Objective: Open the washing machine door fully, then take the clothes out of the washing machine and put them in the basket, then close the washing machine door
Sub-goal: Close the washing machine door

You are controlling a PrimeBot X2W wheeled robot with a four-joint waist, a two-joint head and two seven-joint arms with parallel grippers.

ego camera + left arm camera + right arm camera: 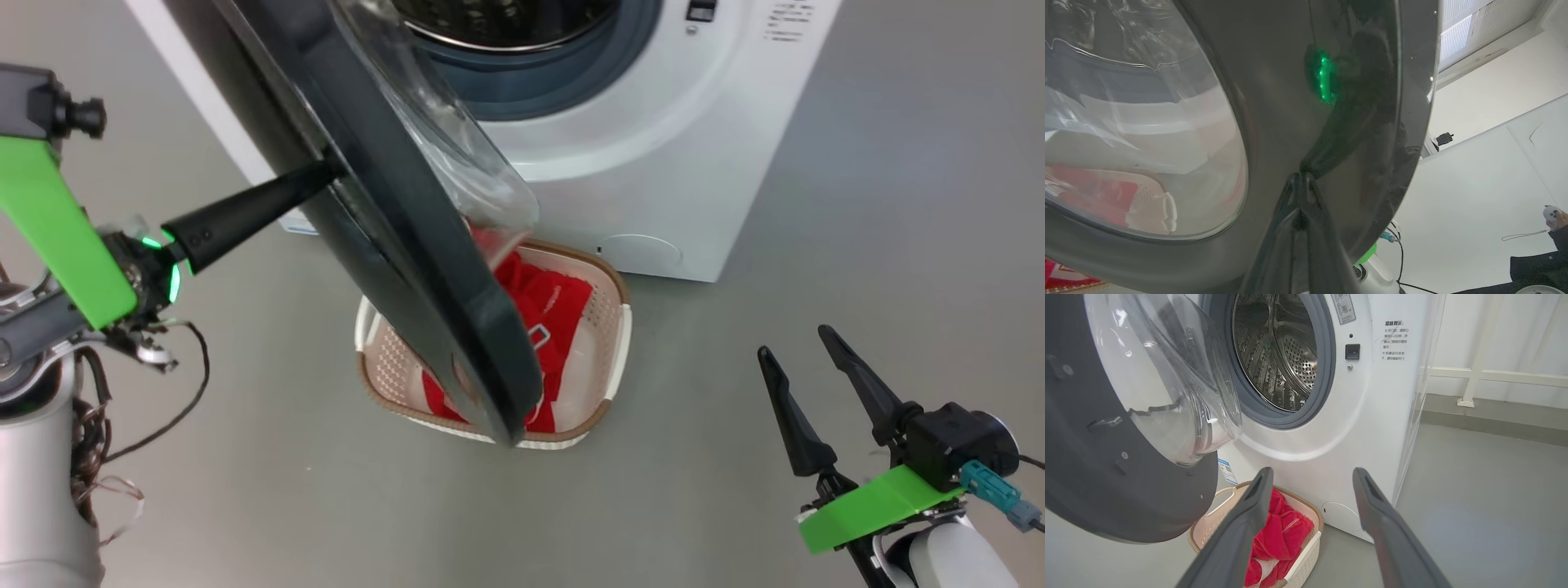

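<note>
In the head view, the left claw [322,173] is pinched shut with nothing held, and its tip is set against the outer black face of the door [424,269]. Beyond the door from this claw, the basket [616,327] stands on the floor [857,245] in front of the washing machine [653,163], with the red clothes [547,302] lying inside it. The right claw [793,341] is spread wide and empty, well apart from door and basket.

In the left wrist view, the closed tip is met by its own reflection in the glossy rim, so contact is judged to be made. The glass window [1139,122] bulges beside the tip.

In the right wrist view, the drum [1278,355] ahead of the parted fingers looks emptied, and the basket sits low between them and the machine.

Closing the door is judged to be the step in hand. The push is best kept on the rim far from the hinge and carried along the door's arc until it catches. The right claw should be held clear.
</note>
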